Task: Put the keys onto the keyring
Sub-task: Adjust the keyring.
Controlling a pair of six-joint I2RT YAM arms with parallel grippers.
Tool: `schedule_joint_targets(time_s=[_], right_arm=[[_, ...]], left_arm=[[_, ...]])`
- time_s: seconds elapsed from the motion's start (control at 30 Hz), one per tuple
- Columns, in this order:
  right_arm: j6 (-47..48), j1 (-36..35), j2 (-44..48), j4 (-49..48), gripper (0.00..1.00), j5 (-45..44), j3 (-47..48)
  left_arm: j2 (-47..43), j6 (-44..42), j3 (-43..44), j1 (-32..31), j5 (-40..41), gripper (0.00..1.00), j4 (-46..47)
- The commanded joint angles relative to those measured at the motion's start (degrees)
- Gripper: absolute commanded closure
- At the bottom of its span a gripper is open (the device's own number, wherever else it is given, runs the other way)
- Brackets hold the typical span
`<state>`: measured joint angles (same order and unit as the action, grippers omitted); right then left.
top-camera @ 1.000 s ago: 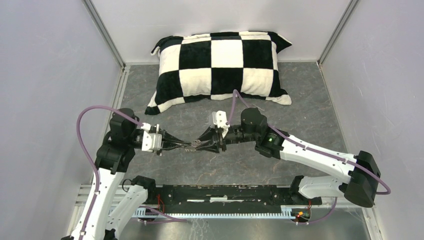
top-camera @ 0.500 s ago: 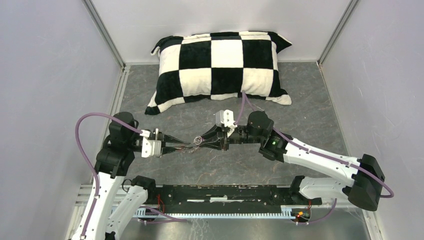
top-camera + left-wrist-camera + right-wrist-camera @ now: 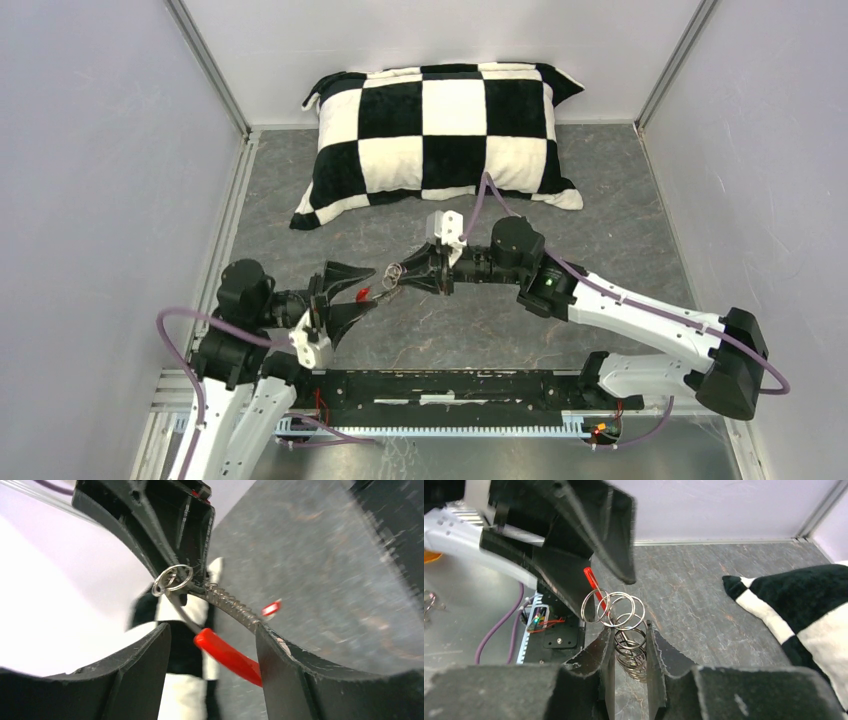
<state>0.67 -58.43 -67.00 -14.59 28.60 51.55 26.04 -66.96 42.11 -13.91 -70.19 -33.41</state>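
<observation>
The keyring (image 3: 624, 612) is a silvery wire coil with loose rings at its end. My right gripper (image 3: 629, 630) is shut on the coil, which is squeezed between its two fingers above the grey floor. In the top view this gripper (image 3: 405, 272) points left with the keyring (image 3: 392, 271) at its tip. My left gripper (image 3: 372, 287) faces it, open, its fingers to either side of the keyring's red section (image 3: 227, 655) without closing on it. A tiny red piece (image 3: 271, 608) shows beside the coil (image 3: 232, 607); it may be one of the keys, too blurred to tell.
A black-and-white checked pillow (image 3: 445, 130) lies at the back of the grey floor (image 3: 600, 220). White walls close in both sides. The black rail (image 3: 450, 385) with the arm bases runs along the near edge.
My left gripper has opened and let go of the keyring's end. The right gripper has kept its hold and shifted slightly away from the near edge.
</observation>
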Motion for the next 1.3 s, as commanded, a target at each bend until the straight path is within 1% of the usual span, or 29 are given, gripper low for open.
schedule_joint_targets(time_s=[0.0,0.03,0.2,0.33,0.37,0.57,0.67,0.73,0.8,0.87,0.93,1.03,1.13,1.27], right_arm=[[-2.5,-1.1,-2.1,6.3,1.00,-9.2,7.7],[-3.1,-1.2,-2.7,7.9,1.00,-10.4,8.6],[-8.1,-1.6,-6.3,14.2,1.00,-15.1,13.6],[-9.1,-2.9,-7.8,16.8,1.00,-17.5,15.6],[-9.6,-3.2,-7.8,16.7,1.00,-18.1,15.5],[-10.9,-4.2,-8.8,16.5,1.00,-18.9,16.6],[-11.2,-4.5,-9.0,16.6,1.00,-19.0,17.1],[-11.3,-4.5,-8.9,16.8,1.00,-19.1,17.2],[-11.6,-4.5,-9.0,16.8,1.00,-19.1,17.2],[-12.0,-4.5,-9.2,16.7,1.00,-18.8,17.3],[-12.2,-4.6,-9.4,16.6,1.00,-18.6,17.4],[-12.4,-4.7,-9.6,16.3,1.00,-18.7,17.3],[-12.6,-4.7,-9.7,15.7,1.00,-18.8,17.0],[-13.2,-4.8,-10.3,15.2,1.00,-18.4,17.1]], left_arm=[[-7.2,-10.4,-8.4,-0.1,7.3,0.30,21.7],[-7.8,-10.6,-8.8,-0.1,8.1,0.30,23.9],[-10.0,-17.9,-10.9,-0.1,8.3,0.31,25.8],[-11.6,-18.0,-13.1,-0.1,9.3,0.31,30.9],[-11.6,-18.2,-13.1,-0.1,9.4,0.31,30.6],[-11.5,-24.6,-13.4,-0.1,8.1,0.32,25.3],[-10.6,-31.4,-12.6,-0.1,8.2,0.33,19.2],[-9.8,-37.1,-11.6,0.0,8.6,0.33,13.5],[-9.5,-41.1,-11.5,-0.1,8.9,0.34,11.0],[-10.0,-42.3,-12.4,-0.1,8.7,0.34,11.9],[-10.9,-42.3,-13.6,-0.1,8.6,0.36,14.8],[-12.7,-39.1,-15.5,-0.1,8.5,0.39,20.2],[-14.7,-39.6,-16.9,-0.1,7.5,0.42,21.3],[-15.1,-39.3,-17.4,-0.1,6.4,0.49,21.3]])
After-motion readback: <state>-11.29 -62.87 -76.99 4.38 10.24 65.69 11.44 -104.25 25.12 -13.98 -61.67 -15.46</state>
